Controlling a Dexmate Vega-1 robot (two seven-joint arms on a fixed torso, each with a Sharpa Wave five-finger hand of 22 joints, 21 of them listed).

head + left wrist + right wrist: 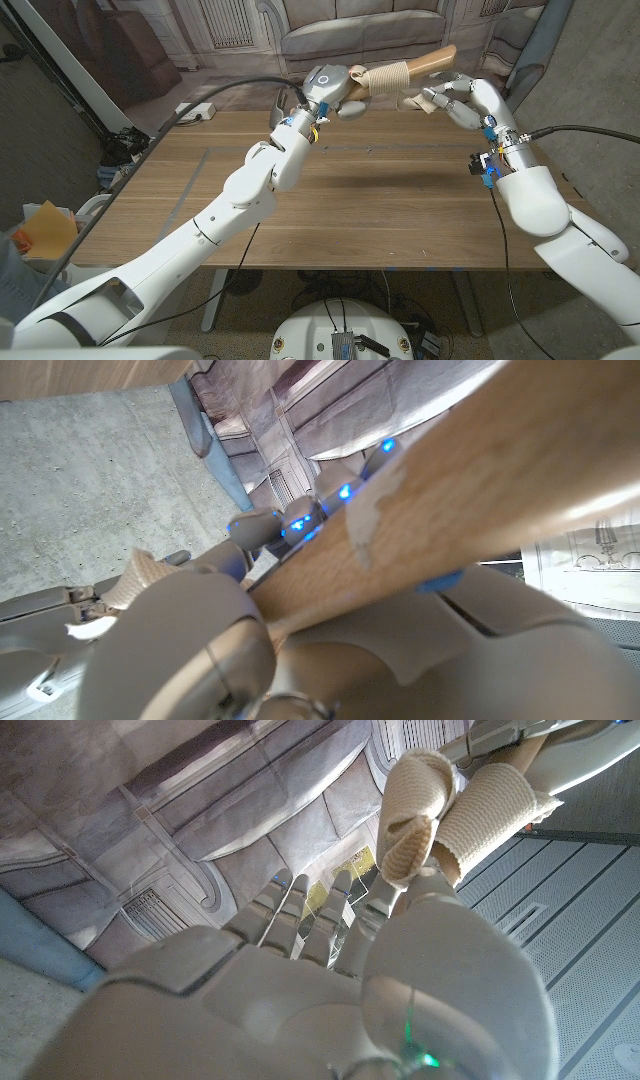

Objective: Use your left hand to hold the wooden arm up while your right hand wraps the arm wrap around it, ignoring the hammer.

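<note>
The left hand [335, 88] grips the wooden arm [425, 62] by its lower end and holds it raised, slanting toward the right hand [452, 98]. Several turns of the arm wrap [388, 76] already band it just beyond the left hand. The right hand pinches the wrap's loose end [410, 820], so some wrapping seems left.

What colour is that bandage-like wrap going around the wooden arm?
The arm wrap is a pale cream beige, ribbed; clearest in the right wrist view.
</note>
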